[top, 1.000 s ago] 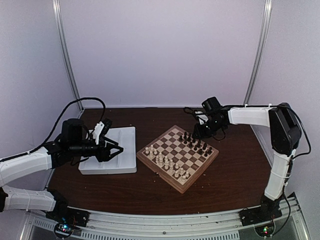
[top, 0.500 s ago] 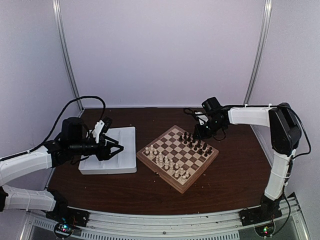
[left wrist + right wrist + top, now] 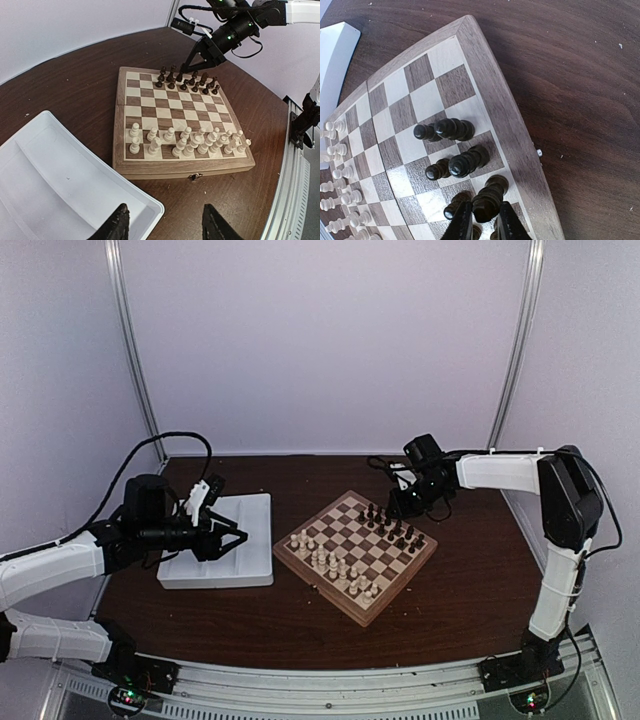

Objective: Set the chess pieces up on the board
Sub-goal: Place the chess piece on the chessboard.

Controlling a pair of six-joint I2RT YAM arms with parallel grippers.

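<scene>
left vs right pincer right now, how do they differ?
The left pincer is open and empty; the right pincer is shut on a dark piece. The left pincer hangs by the white tray's corner; the right pincer sits over the board's edge rows. Both have black fingers.
</scene>
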